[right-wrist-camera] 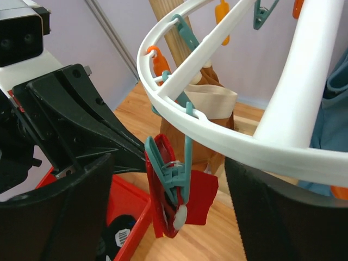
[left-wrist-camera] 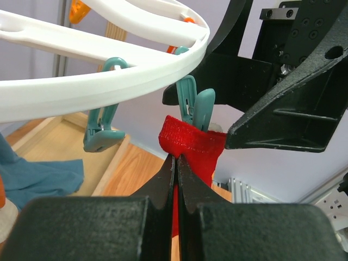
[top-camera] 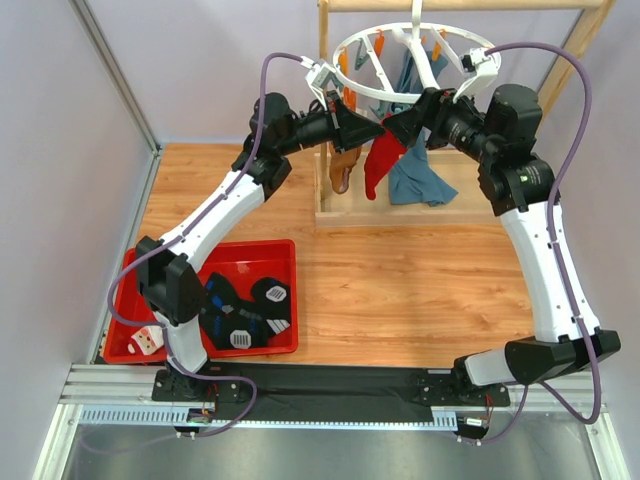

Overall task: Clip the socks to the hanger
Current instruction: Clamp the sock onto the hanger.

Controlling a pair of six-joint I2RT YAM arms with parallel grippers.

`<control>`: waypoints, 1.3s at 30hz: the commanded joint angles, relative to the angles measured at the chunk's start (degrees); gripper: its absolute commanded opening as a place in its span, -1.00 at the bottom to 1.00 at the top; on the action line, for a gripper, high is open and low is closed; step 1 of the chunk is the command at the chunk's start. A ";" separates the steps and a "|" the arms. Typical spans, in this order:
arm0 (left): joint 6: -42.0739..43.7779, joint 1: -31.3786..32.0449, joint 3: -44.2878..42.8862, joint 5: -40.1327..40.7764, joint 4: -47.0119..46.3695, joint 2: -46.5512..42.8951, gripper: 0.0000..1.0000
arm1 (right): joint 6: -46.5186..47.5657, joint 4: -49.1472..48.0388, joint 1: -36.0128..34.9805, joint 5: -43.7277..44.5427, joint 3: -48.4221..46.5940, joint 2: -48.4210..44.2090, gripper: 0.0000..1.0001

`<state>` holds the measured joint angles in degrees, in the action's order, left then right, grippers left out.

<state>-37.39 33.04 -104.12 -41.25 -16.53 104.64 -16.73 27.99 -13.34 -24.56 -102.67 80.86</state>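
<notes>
The white ring hanger (top-camera: 415, 62) hangs from the wooden rack. My left gripper (top-camera: 377, 130) is shut on the cuff of a red sock (top-camera: 381, 162) and holds it up under the ring's near rim. In the left wrist view its jaws (left-wrist-camera: 178, 157) pinch the red sock (left-wrist-camera: 196, 148) just below a teal clip (left-wrist-camera: 194, 106). My right gripper (top-camera: 399, 124) is open. In the right wrist view its fingers (right-wrist-camera: 54, 217) stand wide on either side of the teal clip (right-wrist-camera: 176, 163), which sits over the red sock (right-wrist-camera: 239, 198). Dark socks (top-camera: 245, 305) lie in the red bin.
A red bin (top-camera: 160, 262) sits at the near left and holds a small red and white sock (top-camera: 148, 341). A brown sock (top-camera: 343, 165) and a blue-teal sock (top-camera: 420, 175) hang from the hanger. The wooden rack base (top-camera: 400, 213) stands on the table under the hanger.
</notes>
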 commanded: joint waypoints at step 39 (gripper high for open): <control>11.19 15.21 5.07 21.83 4.67 -6.99 0.23 | 7.16 -4.60 20.64 -16.49 -0.69 0.35 0.49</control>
<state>-28.56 47.35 -94.76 -20.18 -8.62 94.50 -10.00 29.87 7.22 -36.75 -102.67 82.11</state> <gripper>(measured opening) 0.616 0.752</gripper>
